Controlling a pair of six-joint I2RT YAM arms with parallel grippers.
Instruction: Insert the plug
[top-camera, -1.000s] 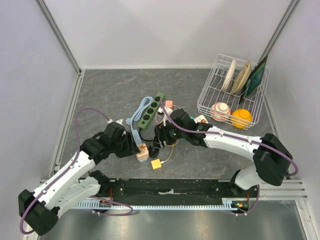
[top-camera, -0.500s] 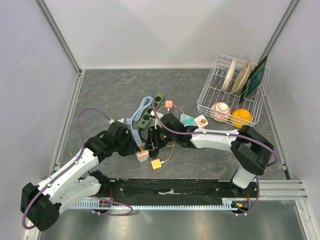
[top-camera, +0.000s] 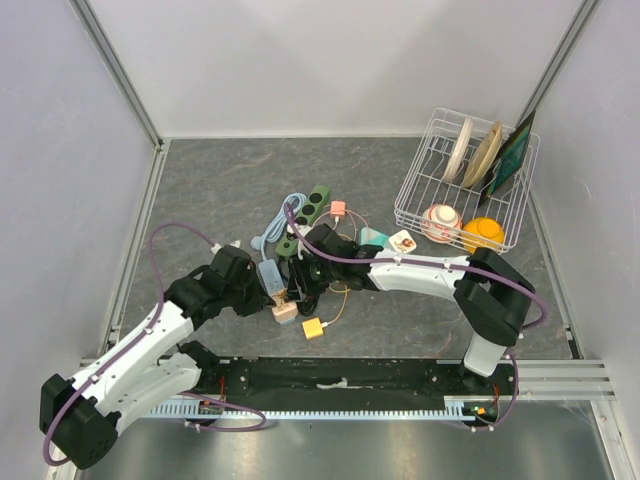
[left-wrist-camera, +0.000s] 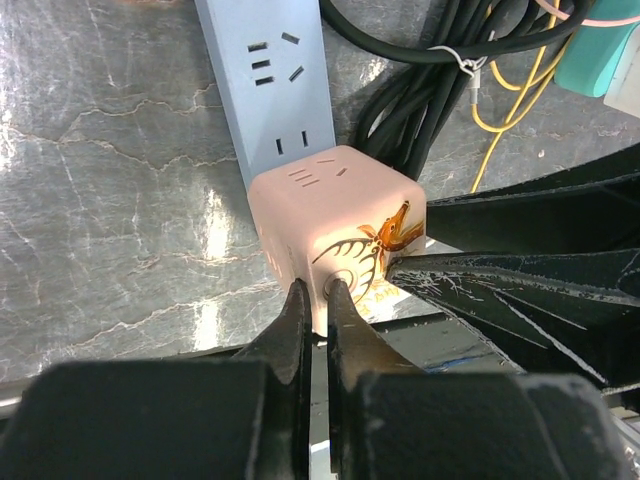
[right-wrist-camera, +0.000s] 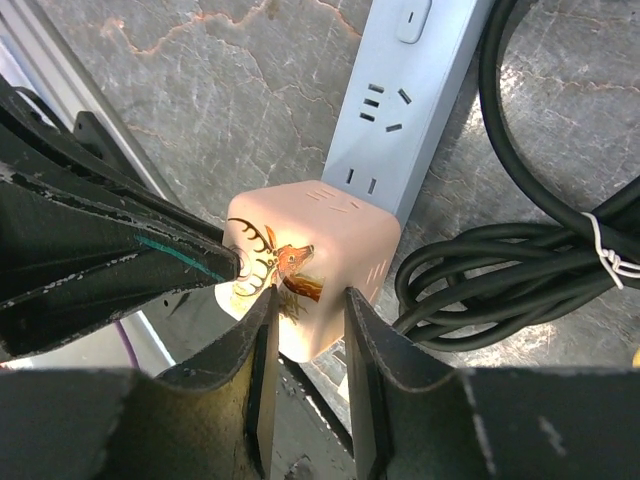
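Right pincer (right-wrist-camera: 307, 305) pinches the pink cube plug (left-wrist-camera: 335, 215) at the blue power strip (left-wrist-camera: 280, 90) end, toward the bench (left-wrist-camera: 100, 200) near edge; left pincer (left-wrist-camera: 315, 297) pressed together, touching it

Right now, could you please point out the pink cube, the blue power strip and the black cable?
pink cube (left-wrist-camera: 340, 205), left wrist view, on its top face.
blue power strip (left-wrist-camera: 280, 105), left wrist view, between its socket groups.
black cable (right-wrist-camera: 500, 265), right wrist view, on its coiled loops.
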